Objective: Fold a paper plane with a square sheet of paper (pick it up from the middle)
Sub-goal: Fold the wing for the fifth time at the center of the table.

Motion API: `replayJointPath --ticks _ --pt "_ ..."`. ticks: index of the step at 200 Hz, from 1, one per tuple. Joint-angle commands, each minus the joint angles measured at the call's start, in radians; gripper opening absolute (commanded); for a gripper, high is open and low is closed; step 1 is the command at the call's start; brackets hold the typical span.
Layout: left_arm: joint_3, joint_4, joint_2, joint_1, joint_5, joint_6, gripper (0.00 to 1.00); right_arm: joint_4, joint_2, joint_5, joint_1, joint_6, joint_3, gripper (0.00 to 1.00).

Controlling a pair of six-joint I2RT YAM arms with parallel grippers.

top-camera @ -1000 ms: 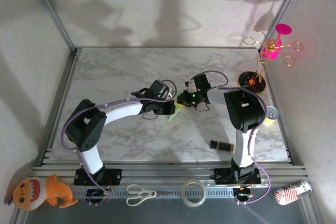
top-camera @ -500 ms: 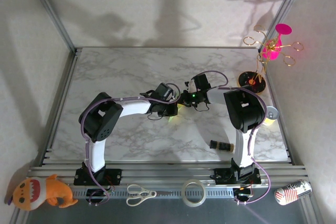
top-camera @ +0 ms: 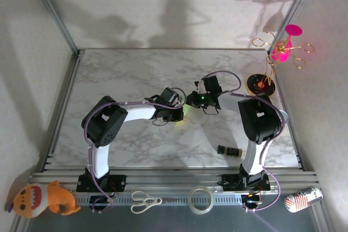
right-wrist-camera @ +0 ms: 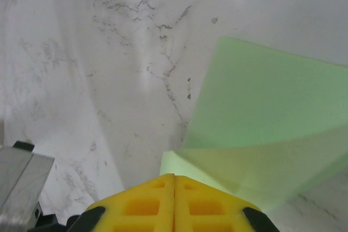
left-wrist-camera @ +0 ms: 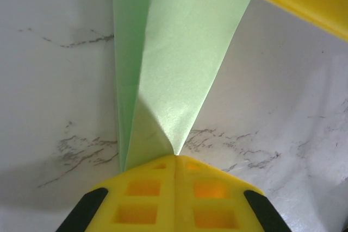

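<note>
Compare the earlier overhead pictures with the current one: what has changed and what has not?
The left arm swung its elbow inward, to the right. The right arm shifted its elbow slightly toward the near edge. The left claw and right claw stayed shut on the green paper. Scissors and tape roll stayed put.

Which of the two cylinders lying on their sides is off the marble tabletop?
The red-and-white patterned can, past the front rail's right end; the small dark cylinder lies on the marble tabletop.
</note>
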Motion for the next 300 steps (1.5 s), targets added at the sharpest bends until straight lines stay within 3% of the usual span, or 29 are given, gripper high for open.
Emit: replayJointPath --ticks 1,87,136,258,300 --pt "-0.036 -0.042 0.013 0.000 -0.046 0.004 0.00 0.008 -0.020 0.020 0.021 0.030 -0.052 0.07" --pt "-0.046 -0.029 0.000 0.000 -0.036 0.001 0.00 -0.016 0.045 0.025 0.073 0.056 -0.038 0.04" --pt "-0.023 -0.006 -0.123 0.000 -0.045 -0.005 0.02 -0.044 0.062 0.046 0.074 0.054 -0.030 0.03" --pt "-0.089 -0.018 -0.006 -0.008 -0.016 -0.033 0.00 -0.056 0.063 0.048 0.071 0.040 0.001 0.03" --pt "-0.099 -0.096 -0.009 -0.009 -0.063 0.005 0.00 -0.090 0.102 0.025 0.003 -0.045 0.072 0.03"
